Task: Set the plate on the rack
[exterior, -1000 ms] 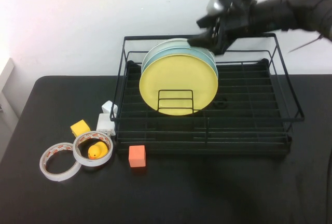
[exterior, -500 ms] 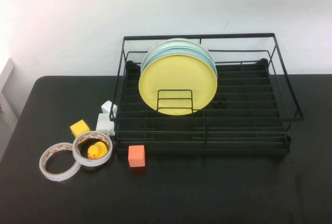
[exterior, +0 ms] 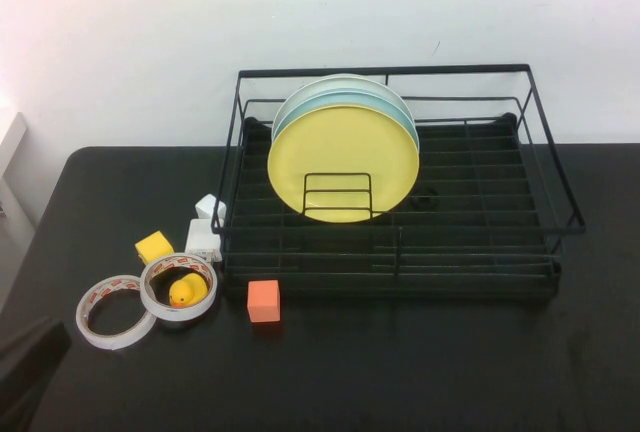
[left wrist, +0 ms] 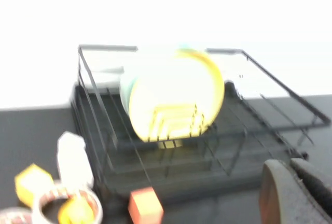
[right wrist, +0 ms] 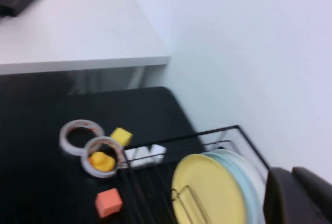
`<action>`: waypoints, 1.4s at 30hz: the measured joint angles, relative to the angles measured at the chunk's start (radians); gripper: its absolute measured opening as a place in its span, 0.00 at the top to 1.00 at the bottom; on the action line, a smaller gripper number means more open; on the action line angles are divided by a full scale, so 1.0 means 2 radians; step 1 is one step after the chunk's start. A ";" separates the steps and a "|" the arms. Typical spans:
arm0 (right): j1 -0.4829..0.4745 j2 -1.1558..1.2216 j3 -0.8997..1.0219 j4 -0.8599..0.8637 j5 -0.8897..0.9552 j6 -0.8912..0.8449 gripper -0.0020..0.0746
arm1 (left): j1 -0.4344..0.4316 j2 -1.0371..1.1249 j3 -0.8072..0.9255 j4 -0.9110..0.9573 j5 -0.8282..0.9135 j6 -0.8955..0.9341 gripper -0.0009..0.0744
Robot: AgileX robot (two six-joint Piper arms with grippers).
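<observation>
We find the plate [exterior: 343,163] standing on edge in the rack [exterior: 480,214], frontmost of three, leaning on a blue plate [exterior: 400,108] with a white plate [exterior: 330,83] behind; it looks rigid, smooth and light, likely slippery and chippable, so we would take it by the bare upper rim. The left gripper [left wrist: 298,193] is raised well clear of the table by the table's near left corner, closed and empty; the right gripper [right wrist: 300,195] hangs high off to the rack's right, closed and empty too.
</observation>
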 joint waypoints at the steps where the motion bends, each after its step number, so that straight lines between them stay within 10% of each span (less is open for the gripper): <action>1: 0.000 -0.026 0.032 0.001 -0.017 -0.010 0.97 | 0.000 0.000 0.000 0.000 -0.005 0.005 0.99; 18: 0.000 -0.395 0.424 0.030 -0.248 -0.043 0.97 | 0.000 0.000 0.000 0.001 -0.008 0.010 0.99; 42: 0.000 -0.480 0.603 0.025 -0.392 -0.045 0.97 | 0.000 0.000 0.001 0.000 -0.008 0.012 0.99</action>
